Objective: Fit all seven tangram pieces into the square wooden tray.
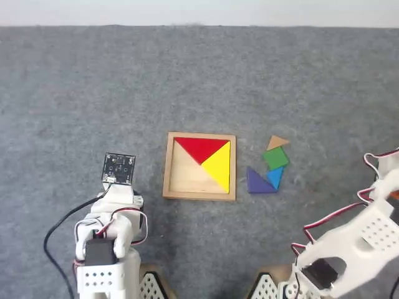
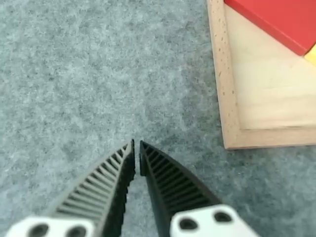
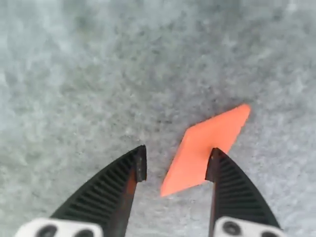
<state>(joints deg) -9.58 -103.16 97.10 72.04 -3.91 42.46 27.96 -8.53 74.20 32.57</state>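
Right gripper (image 3: 177, 149) spread, orange parallelogram (image 3: 207, 139) lying between its fingers; left gripper (image 2: 137, 144) pressed together beside the wooden tray (image 2: 225, 98).

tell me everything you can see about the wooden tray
The wooden tray is square, of pale bare-looking wood, with a raised rim around a recessed floor. It lies flat on the grey felt-like mat, mid-table. Inside, a red triangle fills the far side and a yellow triangle the right side; they meet along one edge. The rest of the floor is bare. The left tool, shut, is off its near left corner, apart from it.
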